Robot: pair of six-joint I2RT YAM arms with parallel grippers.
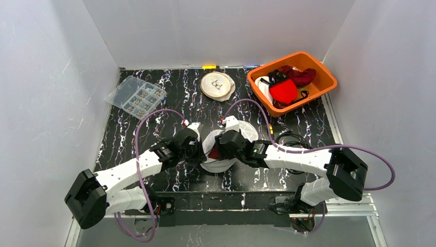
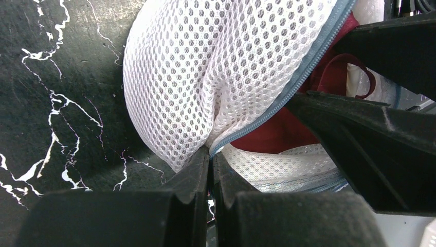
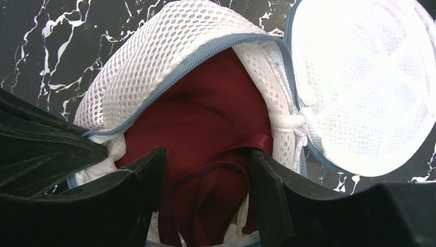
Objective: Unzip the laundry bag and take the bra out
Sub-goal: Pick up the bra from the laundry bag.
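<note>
The left gripper (image 2: 211, 154) clamps the bag (image 2: 205, 67) by its edge; the bra (image 3: 205, 103) lies between the parted fingers of the right gripper (image 3: 205, 157), probably untouched.

This looks like a robotics lab test cell rather than a home. Plain white panel walls (image 1: 51, 77) box in a black, marble-patterned worktop (image 1: 154, 98). Two white-and-black arms (image 1: 128, 170) are bolted to a metal rail (image 1: 339, 208) at its near edge, trailing purple cables (image 1: 141, 128). A clear compartment box (image 1: 135, 96), possibly holding small hardware, and an orange bin (image 1: 329, 82) of garments sit at the back.
</note>
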